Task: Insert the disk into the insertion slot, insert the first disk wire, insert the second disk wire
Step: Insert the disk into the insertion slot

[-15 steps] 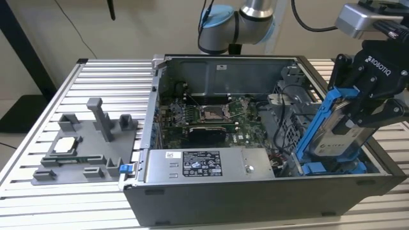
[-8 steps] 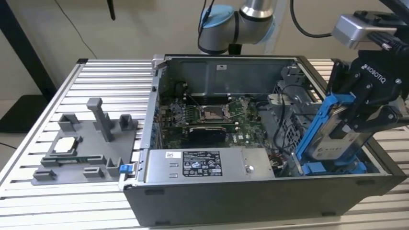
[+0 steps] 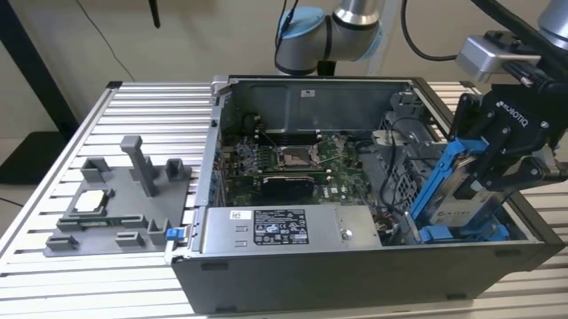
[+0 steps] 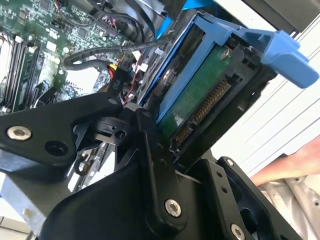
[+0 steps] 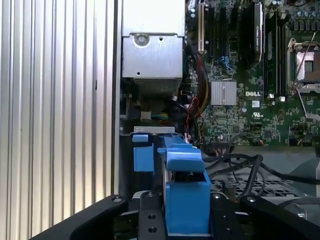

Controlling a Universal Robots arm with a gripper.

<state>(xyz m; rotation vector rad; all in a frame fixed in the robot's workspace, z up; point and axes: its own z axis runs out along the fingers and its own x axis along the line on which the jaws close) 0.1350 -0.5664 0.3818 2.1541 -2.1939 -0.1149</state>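
My gripper [image 3: 499, 174] is shut on the disk [image 3: 470, 193], which sits in its bright blue frame [image 3: 448, 179]. The disk stands steeply tilted over the open computer case's corner at the exterior view's right, its lower end down by the blue edges [image 3: 461, 234] of the insertion slot. The slot's grey perforated cage [image 3: 404, 179] lies just beside it. The second wrist view shows the disk's green board and connector row [image 4: 200, 102] between my black fingers [image 4: 150, 150]. In the first wrist view the blue frame [image 5: 185, 192] points toward the slot's blue edge [image 5: 143, 152].
Loose black cables [image 5: 240, 165] and red and yellow wires [image 4: 112, 65] lie beside the cage. The grey power-supply box [image 3: 275, 229] and the motherboard [image 3: 293, 159] are inside the case. A grey fixture [image 3: 116, 199] with small parts stands on the slatted table [image 3: 53, 279].
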